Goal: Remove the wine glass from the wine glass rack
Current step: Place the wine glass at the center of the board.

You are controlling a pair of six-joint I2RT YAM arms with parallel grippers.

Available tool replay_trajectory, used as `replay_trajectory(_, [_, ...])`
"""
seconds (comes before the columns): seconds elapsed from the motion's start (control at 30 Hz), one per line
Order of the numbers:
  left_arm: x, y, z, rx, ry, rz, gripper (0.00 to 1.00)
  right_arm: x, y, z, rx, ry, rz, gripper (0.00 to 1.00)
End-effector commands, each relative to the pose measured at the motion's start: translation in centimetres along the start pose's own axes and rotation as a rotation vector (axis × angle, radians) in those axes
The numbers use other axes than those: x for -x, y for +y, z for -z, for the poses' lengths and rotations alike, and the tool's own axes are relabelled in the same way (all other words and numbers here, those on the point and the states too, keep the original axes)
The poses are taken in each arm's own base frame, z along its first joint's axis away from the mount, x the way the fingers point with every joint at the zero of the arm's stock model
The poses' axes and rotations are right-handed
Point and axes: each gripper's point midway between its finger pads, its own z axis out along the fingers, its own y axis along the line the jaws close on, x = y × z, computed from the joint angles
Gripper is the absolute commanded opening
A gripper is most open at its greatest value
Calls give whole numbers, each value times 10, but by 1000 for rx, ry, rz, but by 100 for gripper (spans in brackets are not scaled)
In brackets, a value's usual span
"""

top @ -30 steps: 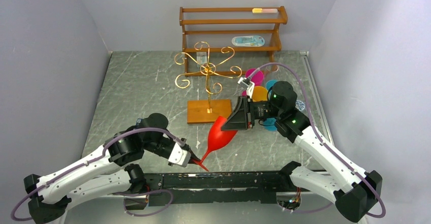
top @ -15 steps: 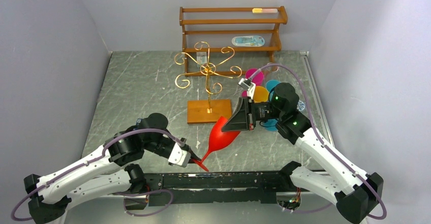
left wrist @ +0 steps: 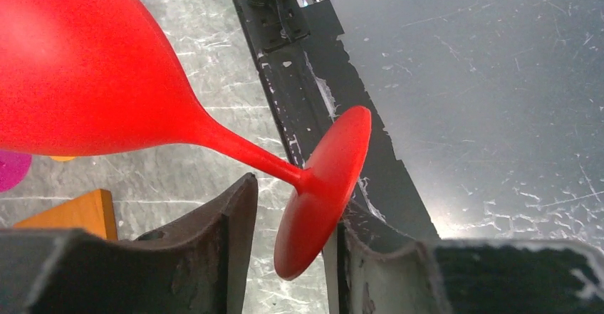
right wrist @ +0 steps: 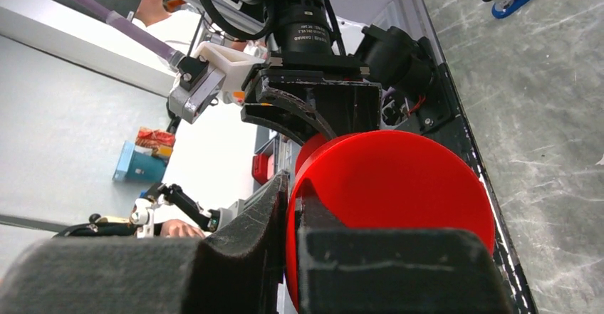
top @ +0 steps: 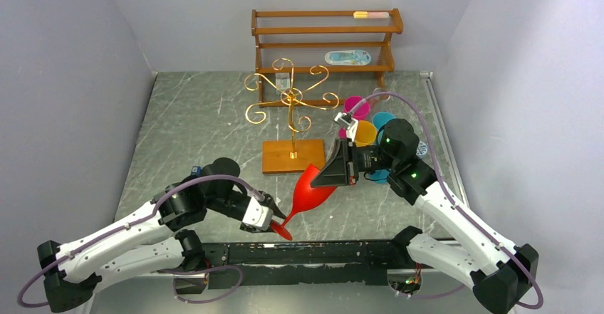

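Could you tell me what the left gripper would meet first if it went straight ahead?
The wine glass: its foot sits between the open fingers of the left gripper, with stem and bowl just beyond.

The wine glass (top: 310, 187) slants before the rack (top: 290, 156); shelf (top: 324, 30) behind, cups (top: 356, 106) seemingly right.

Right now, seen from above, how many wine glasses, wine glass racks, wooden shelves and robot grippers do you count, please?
red wine glass: 1
gold wire wine glass rack on a square wooden base: 1
three-tier brown wooden shelf: 1
two-finger grippers: 2, the left gripper and the right gripper
Total: 5
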Motion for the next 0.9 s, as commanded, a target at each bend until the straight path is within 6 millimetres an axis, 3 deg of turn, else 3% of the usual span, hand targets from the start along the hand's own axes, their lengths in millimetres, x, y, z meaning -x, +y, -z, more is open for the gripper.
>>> replay_trajectory(0.0, [17, 15, 2, 61, -51, -53, 43, -5, -9, -1, -36, 5, -8, 0])
replay_trajectory(0.1, [18, 16, 4, 77, -51, -53, 62, -6, -14, -1, -68, 11, -11, 0])
replay_trajectory(0.2, [18, 20, 7, 112, -48, -64, 64, -6, -12, 1, -79, 3, 5, 0])
replay_trajectory(0.23, [20, 22, 8, 124, -51, -70, 74, -5, -10, 1, -77, -3, 13, 0])
replay_trajectory(0.27, [21, 24, 9, 135, -54, -72, 76, -4, -9, 2, -78, -9, 20, 0])
replay_trajectory(0.33, [24, 26, 11, 155, -59, -78, 98, -4, -6, 3, -78, -13, 33, 0])
replay_trajectory(0.47, [27, 32, 18, 210, -56, -92, 100, -4, -6, 6, -108, -9, 51, 0])
replay_trajectory(0.67, [49, 54, 45, 417, -126, -114, 100, 6, -17, 16, -272, -29, 90, 0])
replay_trajectory(0.87, [49, 68, 64, 597, -203, -64, 100, 17, -22, 25, -364, -99, 140, 0])
